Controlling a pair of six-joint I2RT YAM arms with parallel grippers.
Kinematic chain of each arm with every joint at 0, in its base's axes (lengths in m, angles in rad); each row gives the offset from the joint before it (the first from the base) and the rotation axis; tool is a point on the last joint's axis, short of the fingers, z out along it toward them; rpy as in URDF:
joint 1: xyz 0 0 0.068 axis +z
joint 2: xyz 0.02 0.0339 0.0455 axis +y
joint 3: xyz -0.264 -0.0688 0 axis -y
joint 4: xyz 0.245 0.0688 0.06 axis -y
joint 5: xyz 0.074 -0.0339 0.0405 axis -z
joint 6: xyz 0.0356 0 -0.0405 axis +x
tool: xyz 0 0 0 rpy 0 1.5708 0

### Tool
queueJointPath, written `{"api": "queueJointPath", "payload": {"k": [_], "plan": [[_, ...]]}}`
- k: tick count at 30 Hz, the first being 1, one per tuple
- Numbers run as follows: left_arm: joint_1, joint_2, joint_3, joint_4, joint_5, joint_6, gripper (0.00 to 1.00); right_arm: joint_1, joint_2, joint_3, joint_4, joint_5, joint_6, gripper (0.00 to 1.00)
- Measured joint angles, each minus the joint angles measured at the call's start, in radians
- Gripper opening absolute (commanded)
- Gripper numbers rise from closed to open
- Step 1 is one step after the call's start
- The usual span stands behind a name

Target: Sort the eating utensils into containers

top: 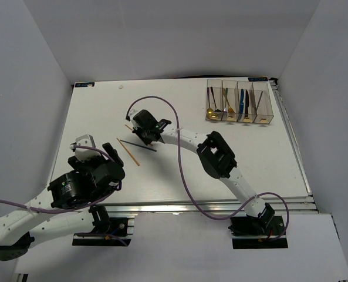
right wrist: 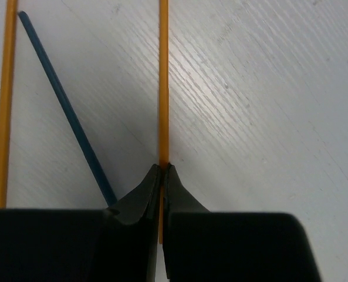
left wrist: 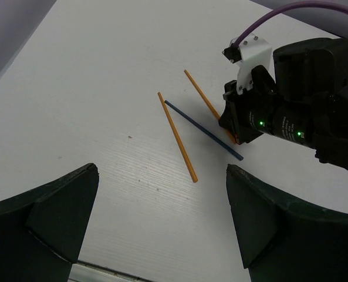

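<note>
Right gripper (right wrist: 163,170) is clamped shut on an orange chopstick (right wrist: 163,76), the fingertips pinching the stick with most of its length running out ahead of them; whether it is off the table (top: 250,158) or still lying on it cannot be told. The right arm reaches from its base at the near right across to left of centre, so this grip sits on the left-centre part of the table. Just near of the grip lie two loose sticks: a blue chopstick (left wrist: 203,130), one end beside the right gripper, and a second orange chopstick (left wrist: 176,136), which lies beside it at an angle so that the two nearly meet at their left ends and spread apart toward the near side. Left gripper (left wrist: 162,169) is released – fingers spread wide, nothing between them – and hangs at the near left, close to the loose sticks but touching neither. The containers (top: 239,119), four clear bins in a row, stand at the far right corner, well apart from both grippers. They already hold cutlery: gold spoons (top: 210,109) in the leftmost bin, blue knives (top: 243,100) in the third; the pieces in the other two bins are too small to name. A purple cable (top: 182,170) loops over the right arm.
</note>
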Motion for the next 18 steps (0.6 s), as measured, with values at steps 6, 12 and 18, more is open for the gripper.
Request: {"api": "queueJointPath", "payload": {"k": [6, 12, 18], "plan": [[0.0, -0.001, 0.0, 0.0, 0.0, 0.0, 0.98, -0.022, -0.119, -0.122, -0.027, 0.047, -0.007, 0.0], [0.0, -0.013, 0.0, 0.0, 0.0, 0.003, 0.98, -0.203, -0.399, -0.245, -0.043, 0.017, 0.003, 0.0], [0.0, -0.029, 0.0, 0.008, 0.001, 0.008, 0.98, -0.612, -0.511, -0.288, -0.015, 0.025, -0.005, 0.0]]}}
